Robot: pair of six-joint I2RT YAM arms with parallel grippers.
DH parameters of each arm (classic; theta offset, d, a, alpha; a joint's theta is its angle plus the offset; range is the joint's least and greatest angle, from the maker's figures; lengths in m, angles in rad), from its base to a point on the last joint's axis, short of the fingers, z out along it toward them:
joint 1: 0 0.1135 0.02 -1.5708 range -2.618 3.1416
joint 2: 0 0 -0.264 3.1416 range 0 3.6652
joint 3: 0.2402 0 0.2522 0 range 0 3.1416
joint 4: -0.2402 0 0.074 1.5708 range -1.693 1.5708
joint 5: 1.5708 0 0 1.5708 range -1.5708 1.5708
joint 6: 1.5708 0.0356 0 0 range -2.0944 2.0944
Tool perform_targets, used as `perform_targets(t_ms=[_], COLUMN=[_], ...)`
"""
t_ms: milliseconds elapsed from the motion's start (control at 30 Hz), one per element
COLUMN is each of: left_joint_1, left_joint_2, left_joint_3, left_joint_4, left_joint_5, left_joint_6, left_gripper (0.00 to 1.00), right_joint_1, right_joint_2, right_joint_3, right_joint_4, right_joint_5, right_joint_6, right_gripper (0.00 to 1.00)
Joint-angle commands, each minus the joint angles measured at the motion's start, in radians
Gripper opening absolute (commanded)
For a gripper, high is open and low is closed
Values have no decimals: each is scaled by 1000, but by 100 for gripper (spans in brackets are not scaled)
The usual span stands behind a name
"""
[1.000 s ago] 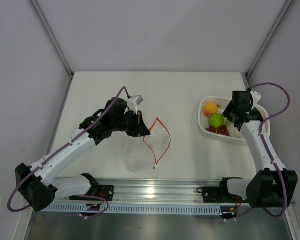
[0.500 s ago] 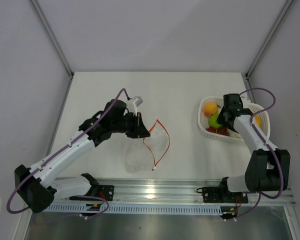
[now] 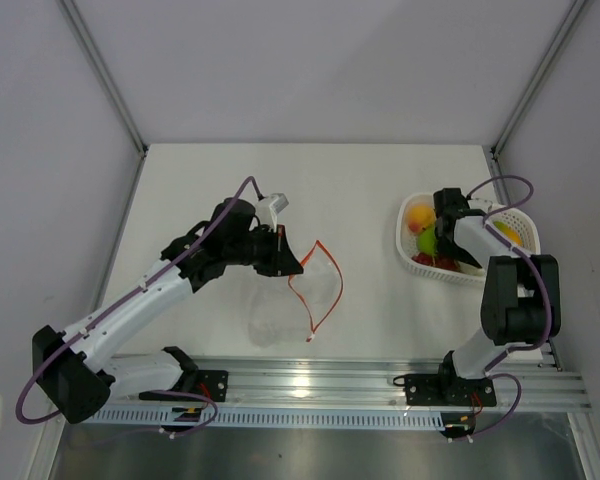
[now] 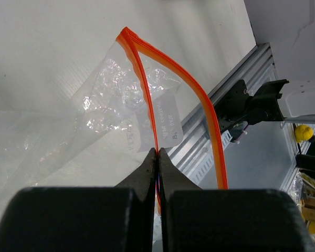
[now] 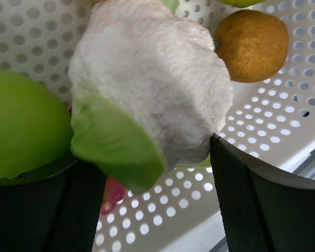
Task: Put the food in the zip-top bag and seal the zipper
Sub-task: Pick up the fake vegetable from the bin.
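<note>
The zip-top bag (image 3: 280,312) lies clear and crinkly on the table, its mouth standing open. My left gripper (image 3: 288,262) is shut on one side of the red-orange zipper (image 3: 326,285) and holds that edge up; in the left wrist view its tips (image 4: 157,152) pinch the strip (image 4: 207,105). The food sits in the white basket (image 3: 408,262): an orange fruit (image 3: 420,214), a green one (image 3: 427,243) and red pieces (image 3: 435,262). My right gripper (image 3: 438,236) is down in the basket and open, its fingers (image 5: 252,199) on either side of a whitish cauliflower (image 5: 152,79).
In the right wrist view an orange fruit (image 5: 252,44) and a green fruit (image 5: 21,126) lie close to the cauliflower on the perforated basket floor (image 5: 262,131). A metal rail (image 3: 310,385) runs along the near table edge. Grey walls close in the sides.
The right arm has lowered its gripper into the basket, and its jaws have widened. The left gripper still holds the zipper edge, almost unmoved.
</note>
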Motion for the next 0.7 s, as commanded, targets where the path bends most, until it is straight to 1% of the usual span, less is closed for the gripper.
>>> perform_targets(t_ms=[0, 100, 200, 233, 333, 367, 400, 433, 467, 667], left_joint_1=[-6, -6, -6, -6, -8, -6, -6, -8, -6, -6], left_joint_2=[4, -1, -7, -4, -7, -8, -8, -8, -10, -22], left_joint_3=[-9, -10, -16, -13, -13, -13, -15, -16, -16, -28], left_joint_4=[35, 34, 37, 35, 32, 32, 32, 32, 32, 32], left_joint_5=[25, 27, 25, 27, 28, 28, 27, 25, 28, 27], left_joint_6=[15, 13, 10, 8, 7, 7, 7, 5, 4, -1], left_gripper=[0, 1, 1, 1, 1, 1, 1, 0, 1, 1], right_joint_1=[3, 8, 11, 12, 21, 25, 32, 35, 40, 121], right_joint_2=[53, 78, 73, 69, 60, 55, 49, 43, 26, -74], right_joint_3=[60, 64, 59, 59, 57, 57, 57, 57, 57, 93], right_joint_4=[28, 50, 74, 79, 79, 77, 68, 65, 62, -25], right_joint_5=[151, 198, 221, 223, 229, 234, 238, 242, 245, 263], right_joint_6=[0, -9, -19, -23, -24, -23, -19, -18, -16, 5], right_gripper=[75, 71, 60, 50, 32, 19, 14, 4, 0, 0])
